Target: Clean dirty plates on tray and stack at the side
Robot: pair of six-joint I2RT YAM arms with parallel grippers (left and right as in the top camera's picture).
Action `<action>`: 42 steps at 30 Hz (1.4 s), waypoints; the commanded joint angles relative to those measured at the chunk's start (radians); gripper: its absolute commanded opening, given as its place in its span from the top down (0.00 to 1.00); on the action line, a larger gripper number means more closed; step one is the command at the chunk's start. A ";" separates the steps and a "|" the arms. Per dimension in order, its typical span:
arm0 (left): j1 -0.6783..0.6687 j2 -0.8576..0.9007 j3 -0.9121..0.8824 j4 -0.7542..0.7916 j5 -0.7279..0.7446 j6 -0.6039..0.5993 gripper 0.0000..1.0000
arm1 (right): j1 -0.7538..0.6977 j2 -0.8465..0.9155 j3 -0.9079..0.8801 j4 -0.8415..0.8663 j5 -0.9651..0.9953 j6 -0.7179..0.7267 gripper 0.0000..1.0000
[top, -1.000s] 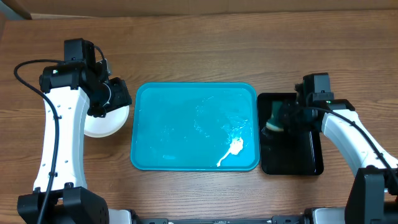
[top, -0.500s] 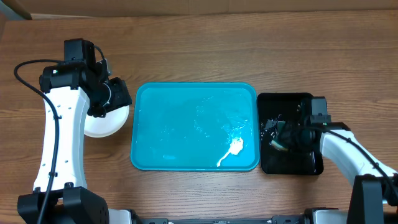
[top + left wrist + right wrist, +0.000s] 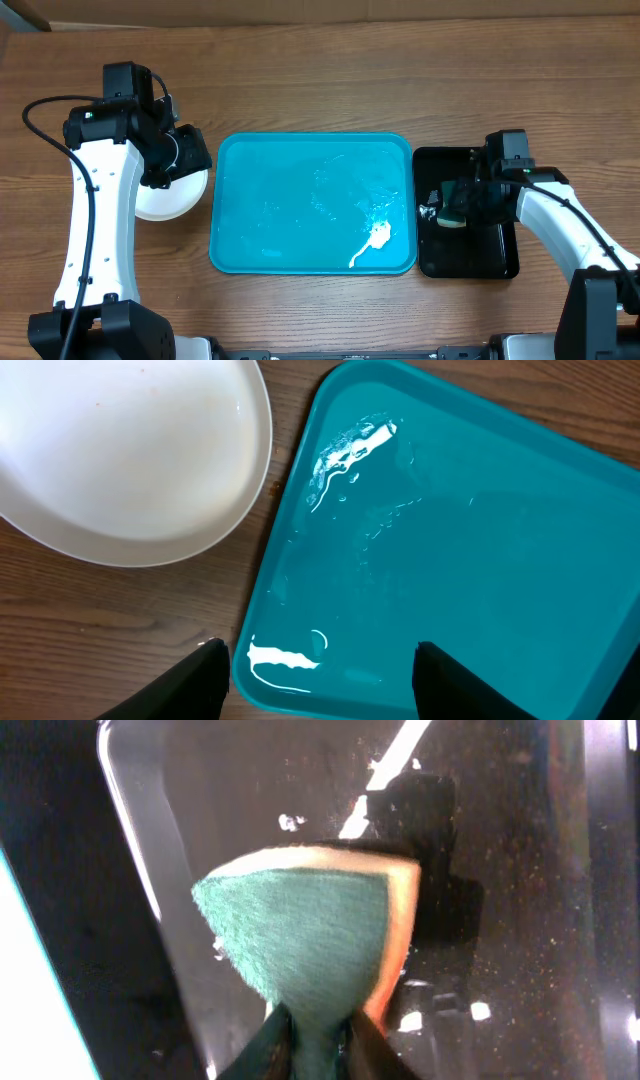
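Observation:
The turquoise tray [image 3: 300, 205] lies in the middle of the table with only wet streaks and a white smear on it; it also shows in the left wrist view [image 3: 470, 540]. A stack of white plates [image 3: 170, 197] sits just left of the tray; the top plate [image 3: 120, 450] looks clean. My left gripper [image 3: 318, 685] is open and empty by the plates and the tray's left edge. My right gripper [image 3: 318, 1038] is opening to let go of a green and yellow sponge [image 3: 310, 935] over the black tray [image 3: 495, 255].
The glossy black tray [image 3: 500, 840] stands right of the turquoise tray, wet with white flecks. A cardboard edge runs along the table's back. Bare wooden tabletop lies behind and in front of the trays.
My right gripper moved with the sponge over the black tray, down toward its front and back up to its middle left. The left arm and plates have not moved.

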 commanded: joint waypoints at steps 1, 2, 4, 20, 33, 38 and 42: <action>-0.002 -0.003 0.013 0.000 -0.003 0.023 0.39 | 0.002 0.002 0.026 -0.010 -0.007 -0.039 0.67; -0.002 -0.003 0.013 0.000 -0.003 0.023 0.38 | 0.002 0.002 0.026 -0.013 -0.005 -0.039 0.62; -0.002 -0.003 0.013 0.000 -0.003 0.023 0.38 | 0.002 0.000 0.026 -0.021 -0.003 -0.039 0.57; -0.004 -0.003 0.013 0.003 0.204 0.249 0.34 | 0.041 -0.048 0.329 -0.249 -0.061 -0.092 0.56; -0.144 -0.003 0.013 -0.167 0.053 0.183 0.00 | 0.108 -0.079 0.331 -0.372 -0.037 -0.083 0.00; -0.147 -0.008 0.011 -0.261 0.053 0.154 0.00 | 0.108 -0.169 0.328 -0.414 0.008 -0.026 0.00; -0.148 -0.058 -0.018 -0.267 0.053 0.188 0.00 | 0.109 -0.270 0.308 -0.421 0.019 -0.024 0.00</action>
